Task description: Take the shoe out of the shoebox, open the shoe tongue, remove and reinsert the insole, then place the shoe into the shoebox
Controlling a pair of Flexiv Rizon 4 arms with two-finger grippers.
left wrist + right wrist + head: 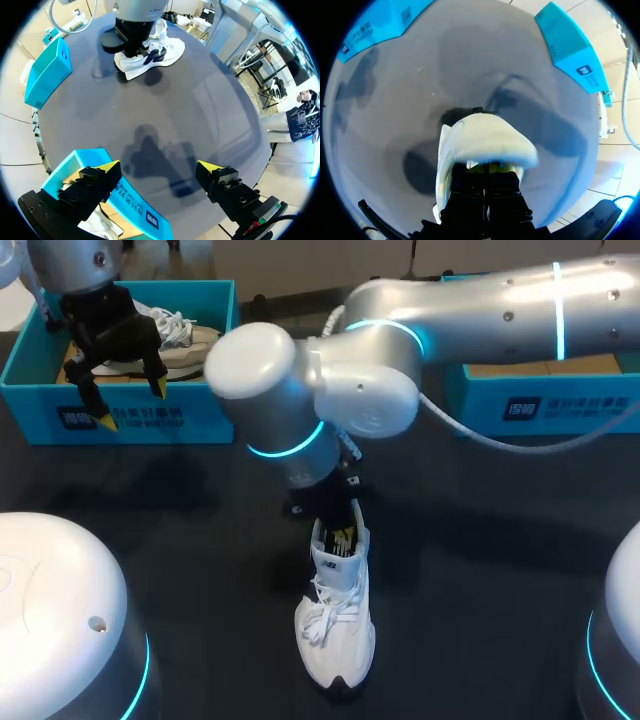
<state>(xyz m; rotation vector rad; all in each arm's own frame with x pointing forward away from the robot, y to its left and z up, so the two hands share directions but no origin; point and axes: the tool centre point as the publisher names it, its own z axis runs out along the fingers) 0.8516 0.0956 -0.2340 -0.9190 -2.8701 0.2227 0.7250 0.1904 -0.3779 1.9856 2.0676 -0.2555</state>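
Head view: right arm [320,390] overhangs shoe [338,635].

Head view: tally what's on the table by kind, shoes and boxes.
Shoes: 2, white shoe on the table, second shoe inside the left shoebox
Blue shoeboxes: 2, left shoebox, right shoebox partly hidden behind the right arm
Total: 4
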